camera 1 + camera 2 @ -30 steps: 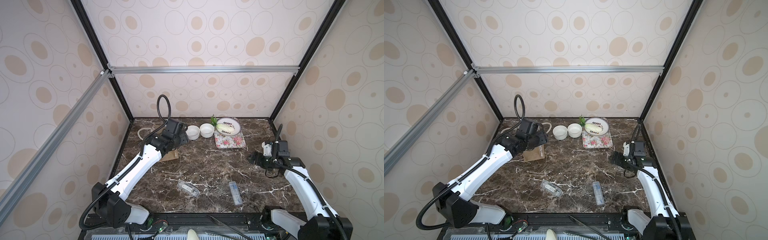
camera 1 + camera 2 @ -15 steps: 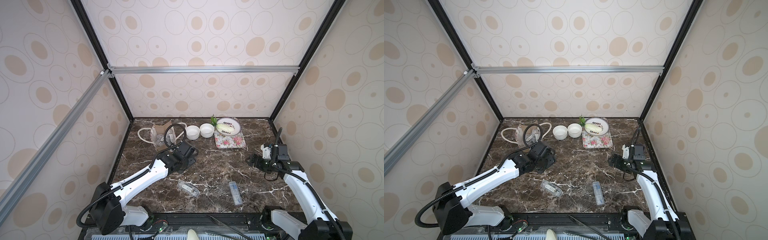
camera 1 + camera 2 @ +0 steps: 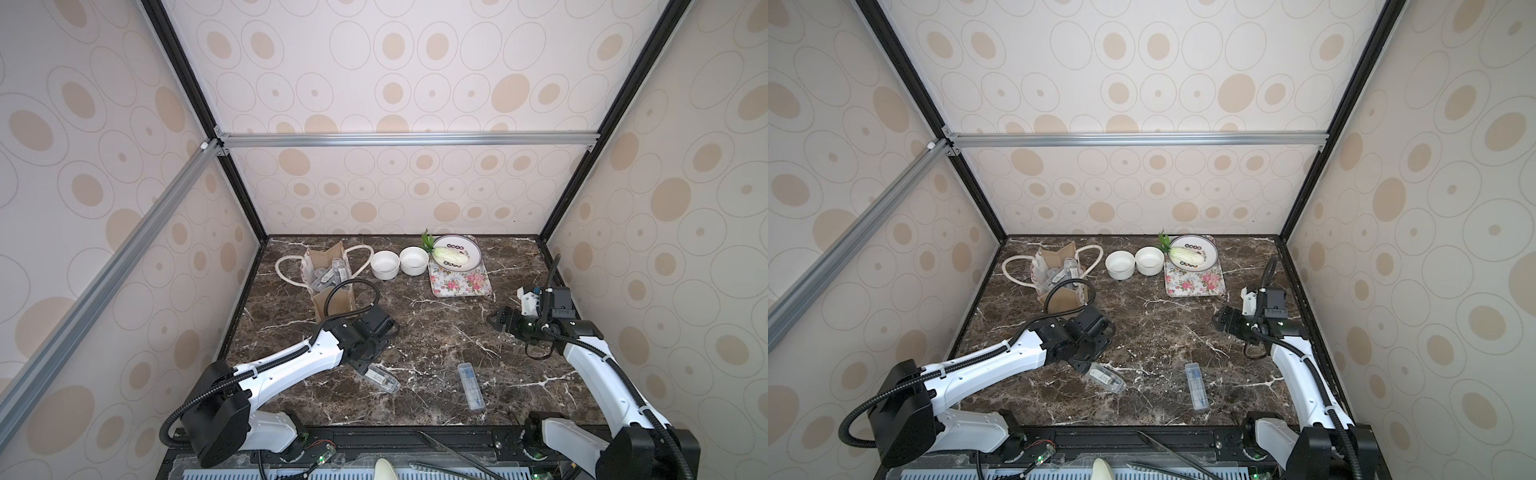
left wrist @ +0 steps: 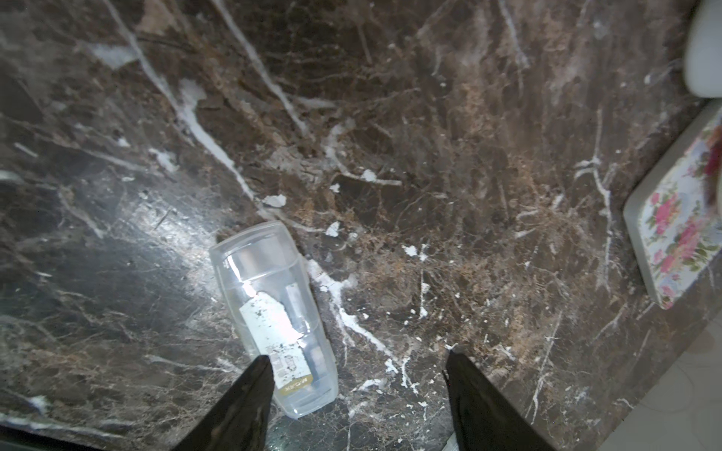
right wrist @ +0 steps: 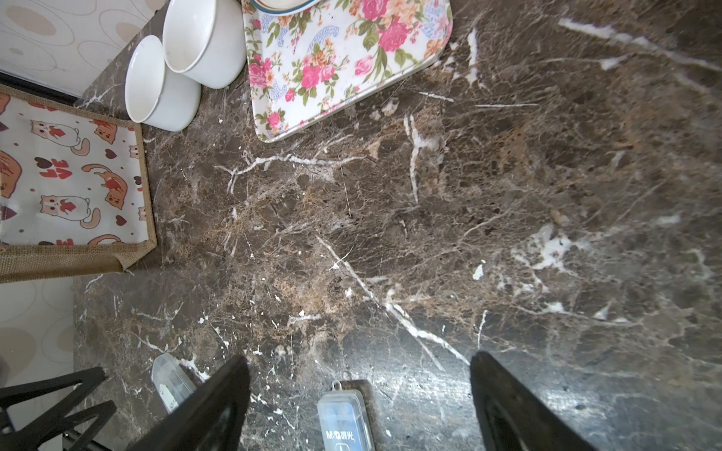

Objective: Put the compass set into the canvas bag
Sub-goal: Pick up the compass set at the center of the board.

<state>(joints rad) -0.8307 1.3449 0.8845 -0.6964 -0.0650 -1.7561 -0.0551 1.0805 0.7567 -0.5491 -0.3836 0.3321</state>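
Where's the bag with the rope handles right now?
In both top views the canvas bag sits at the back left of the table, just left of the two white bowls.

tan canvas bag (image 5: 70,175) printed with orange cats on white; pink-rose tray (image 5: 332,70); white bowls (image 5: 156,86); brown white-veined table (image 5: 429,234).

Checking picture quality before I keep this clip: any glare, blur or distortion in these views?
Left wrist view: soft focus, white glare on the dark brown marble table beside the clear plastic case. Right wrist view: sharp, the floral rectangular tray crisp. Both top views: evenly lit, black frame posts splayed by wide-angle distortion.
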